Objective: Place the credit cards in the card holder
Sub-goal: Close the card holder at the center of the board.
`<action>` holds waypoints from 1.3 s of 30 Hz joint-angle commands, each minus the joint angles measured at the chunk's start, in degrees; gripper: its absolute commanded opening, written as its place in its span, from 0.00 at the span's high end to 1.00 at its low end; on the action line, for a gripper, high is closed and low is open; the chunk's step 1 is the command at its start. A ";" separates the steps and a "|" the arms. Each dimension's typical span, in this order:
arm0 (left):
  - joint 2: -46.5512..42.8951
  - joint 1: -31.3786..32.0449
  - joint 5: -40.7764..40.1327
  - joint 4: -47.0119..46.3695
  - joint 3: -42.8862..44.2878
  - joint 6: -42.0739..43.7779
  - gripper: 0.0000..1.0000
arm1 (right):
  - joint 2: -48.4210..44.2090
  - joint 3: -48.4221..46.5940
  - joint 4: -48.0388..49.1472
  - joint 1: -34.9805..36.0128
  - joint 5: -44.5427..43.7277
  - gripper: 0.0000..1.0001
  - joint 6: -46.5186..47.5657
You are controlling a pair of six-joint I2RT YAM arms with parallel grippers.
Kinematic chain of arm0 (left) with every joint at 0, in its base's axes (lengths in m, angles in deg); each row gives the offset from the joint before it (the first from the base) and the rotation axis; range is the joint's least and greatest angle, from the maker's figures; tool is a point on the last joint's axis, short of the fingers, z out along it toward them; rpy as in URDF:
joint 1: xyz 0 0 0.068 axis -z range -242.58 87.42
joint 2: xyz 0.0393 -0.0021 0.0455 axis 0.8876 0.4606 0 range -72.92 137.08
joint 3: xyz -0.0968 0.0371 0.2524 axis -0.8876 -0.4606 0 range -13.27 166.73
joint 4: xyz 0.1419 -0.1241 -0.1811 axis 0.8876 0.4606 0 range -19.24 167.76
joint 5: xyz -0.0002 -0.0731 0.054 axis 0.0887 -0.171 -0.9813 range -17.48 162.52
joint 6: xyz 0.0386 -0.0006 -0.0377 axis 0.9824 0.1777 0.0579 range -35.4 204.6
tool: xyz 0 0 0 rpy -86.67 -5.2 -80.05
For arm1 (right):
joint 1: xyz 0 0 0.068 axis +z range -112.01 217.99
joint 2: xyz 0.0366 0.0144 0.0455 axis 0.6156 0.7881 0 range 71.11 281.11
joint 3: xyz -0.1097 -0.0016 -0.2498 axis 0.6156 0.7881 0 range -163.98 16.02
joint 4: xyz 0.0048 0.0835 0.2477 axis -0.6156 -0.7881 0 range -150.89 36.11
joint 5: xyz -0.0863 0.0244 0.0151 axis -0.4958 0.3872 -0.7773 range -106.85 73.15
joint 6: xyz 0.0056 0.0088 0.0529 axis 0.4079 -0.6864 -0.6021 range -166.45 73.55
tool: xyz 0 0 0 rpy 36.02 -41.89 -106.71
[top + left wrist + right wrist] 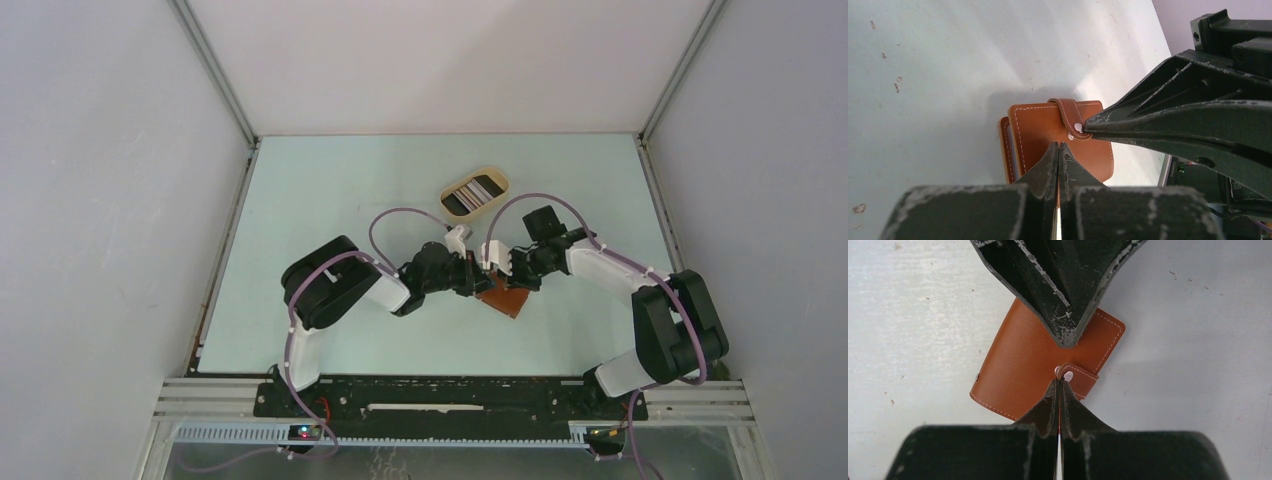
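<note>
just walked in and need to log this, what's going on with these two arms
Both arms are working on the brown leather card holder, which lies folded shut on the table. The left gripper, closed, presses its tips on the holder's face. The right gripper, also closed, has its tips at the snap tab, which looks unfastened. The credit cards lie in the beige tray farther back, away from both grippers.

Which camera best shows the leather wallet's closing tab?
Left wrist: the closing tab loops over the edge of the brown leather wallet. Right wrist shows it partly behind the right tool; from above, too small to see.
</note>
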 commanded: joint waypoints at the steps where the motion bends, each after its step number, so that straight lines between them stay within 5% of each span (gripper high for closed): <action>1: 0.19 0.18 -1.82 2.49 2.28 0.60 1.00 | -0.87 -0.43 -0.43 1.32 -0.13 1.00 0.21; 39: 0.49 0.24 0.38 0.11 1.91 0.06 1.00 | 2.64 2.50 1.08 8.52 -10.82 1.00 2.57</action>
